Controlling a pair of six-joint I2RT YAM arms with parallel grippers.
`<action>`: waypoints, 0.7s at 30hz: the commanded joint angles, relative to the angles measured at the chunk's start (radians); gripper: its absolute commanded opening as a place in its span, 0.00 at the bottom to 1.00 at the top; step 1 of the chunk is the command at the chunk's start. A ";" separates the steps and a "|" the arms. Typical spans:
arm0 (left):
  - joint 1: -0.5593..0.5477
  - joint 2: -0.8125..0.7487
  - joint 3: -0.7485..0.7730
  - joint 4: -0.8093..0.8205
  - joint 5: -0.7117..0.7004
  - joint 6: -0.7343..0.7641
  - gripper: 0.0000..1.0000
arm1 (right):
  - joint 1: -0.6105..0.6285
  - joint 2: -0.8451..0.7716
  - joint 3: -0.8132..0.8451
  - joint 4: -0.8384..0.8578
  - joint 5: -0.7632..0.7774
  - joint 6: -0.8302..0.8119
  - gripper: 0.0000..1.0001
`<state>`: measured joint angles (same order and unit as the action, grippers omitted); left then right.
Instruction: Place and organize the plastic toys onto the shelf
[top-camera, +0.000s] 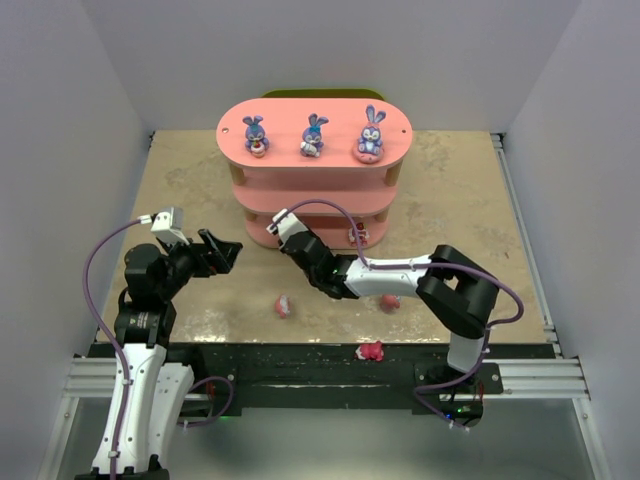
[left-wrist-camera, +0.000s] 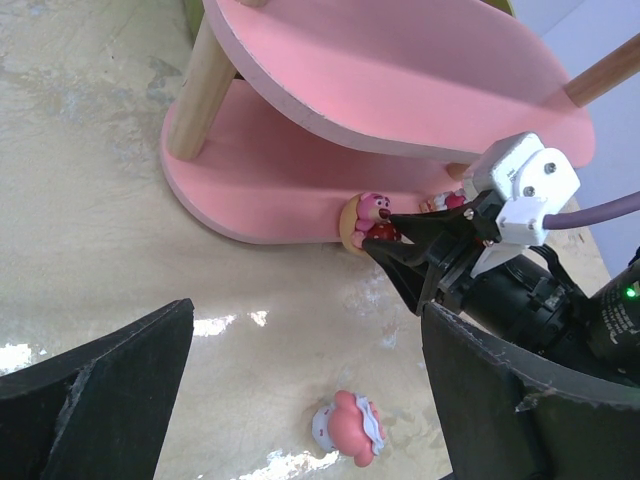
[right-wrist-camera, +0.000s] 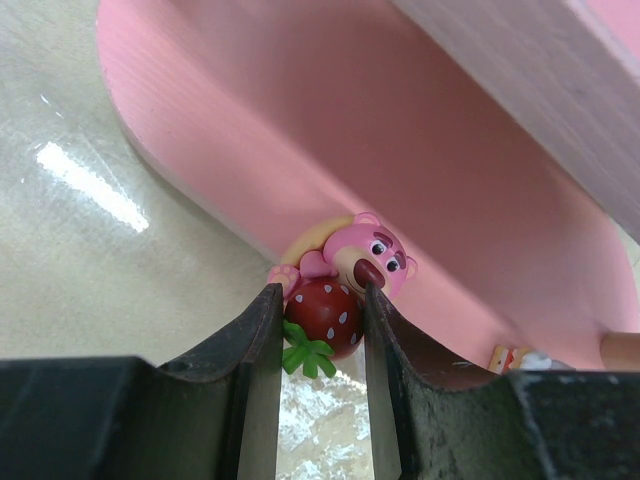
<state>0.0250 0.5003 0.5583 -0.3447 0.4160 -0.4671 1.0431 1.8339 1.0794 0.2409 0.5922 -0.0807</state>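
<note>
The pink shelf (top-camera: 340, 115) stands at the back with three purple-blue bunnies (top-camera: 313, 136) on its top board. My right gripper (right-wrist-camera: 318, 305) is shut on a pink bear figure with a red strawberry (right-wrist-camera: 330, 308). It holds the figure against the front-left edge of the lowest board (right-wrist-camera: 300, 130). The left wrist view shows the same bear (left-wrist-camera: 372, 212) and shelf (left-wrist-camera: 400, 80). My left gripper (left-wrist-camera: 307, 330) is open and empty, above the table left of the shelf. A pink and white figure (left-wrist-camera: 350, 428) lies on the table below it.
Loose figures lie on the table at the front: one pink and white (top-camera: 284, 305), one by the right arm (top-camera: 390, 303), one at the front edge (top-camera: 371, 351). A small figure (top-camera: 358, 235) sits on the lowest board's right end.
</note>
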 joint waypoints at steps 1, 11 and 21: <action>-0.004 0.003 0.002 0.035 0.009 0.019 1.00 | -0.008 0.007 0.059 0.057 0.035 -0.021 0.05; -0.002 0.003 0.002 0.036 0.010 0.021 1.00 | -0.018 0.031 0.079 0.038 0.061 -0.021 0.11; -0.004 0.006 0.000 0.036 0.010 0.021 1.00 | -0.022 0.050 0.093 0.031 0.080 -0.036 0.19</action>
<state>0.0250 0.5041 0.5583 -0.3447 0.4160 -0.4671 1.0264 1.8839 1.1286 0.2401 0.6376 -0.0990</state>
